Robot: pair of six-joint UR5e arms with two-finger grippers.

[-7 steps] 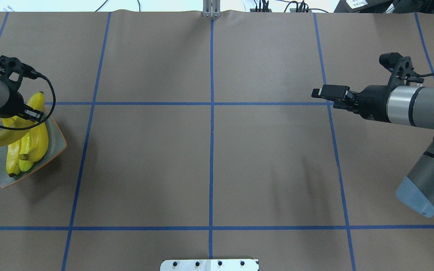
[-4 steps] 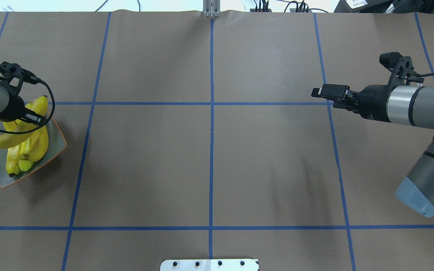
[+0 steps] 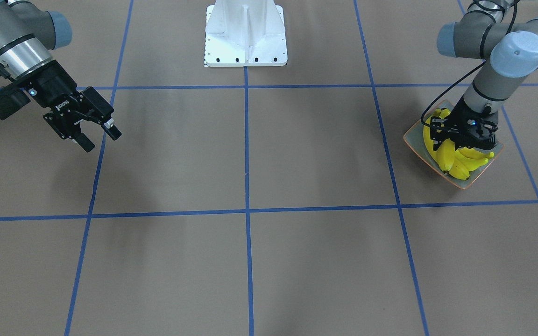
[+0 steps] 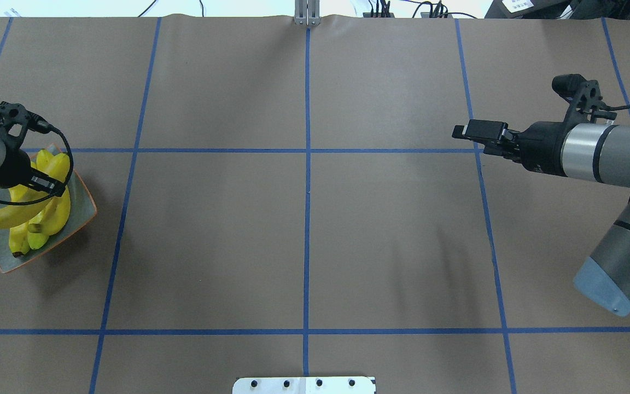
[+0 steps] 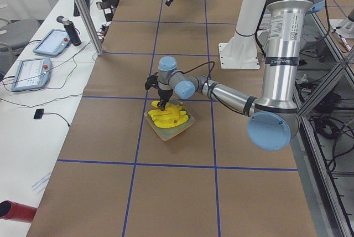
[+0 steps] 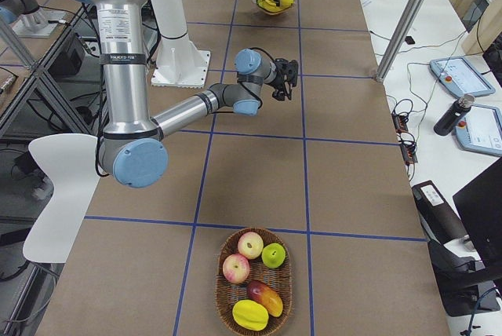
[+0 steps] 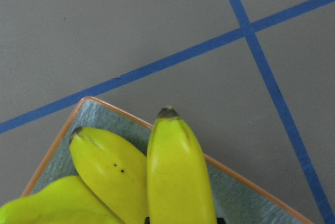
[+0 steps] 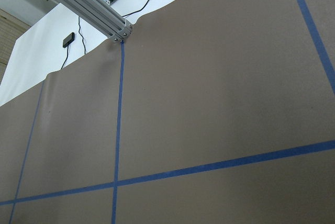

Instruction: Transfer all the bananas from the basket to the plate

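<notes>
Progress is judged near complete. Several bananas [image 4: 25,216] lie heaped on the plate [image 4: 81,192], which sits at the far left of the overhead view, level with the middle of the frame, and at the right of the front-facing view.

The basket [image 6: 220,293] shows at the bottom centre of the exterior right view and at the top edge of the exterior left view. It holds two reddish apples [image 6: 251,244], a green apple [image 6: 273,255], a red-and-yellow fruit [image 6: 265,297] and a short yellow fruit [image 6: 249,314] of a kind that cannot be determined. No long curved banana shape is visible in it, so no banana appears to remain for transfer.

The left gripper [image 3: 463,140] is down on the pile, over the plate. In the left wrist view the uppermost banana [image 7: 178,171] fills the lower centre of the frame, with a dark finger edge just visible on each side of it at the bottom border. The jaws therefore straddle this banana, but it cannot be told whether they clamp it or stand slightly clear of it.

The right gripper [image 3: 100,137] hangs at the upper left of the front-facing view, well apart from plate and basket. Its jaws are spread wide and hold nothing.

Remaining work, as judged: confirm that the uppermost banana rests on the pile, let go of it if it is gripped, and lift the left gripper clear.
</notes>
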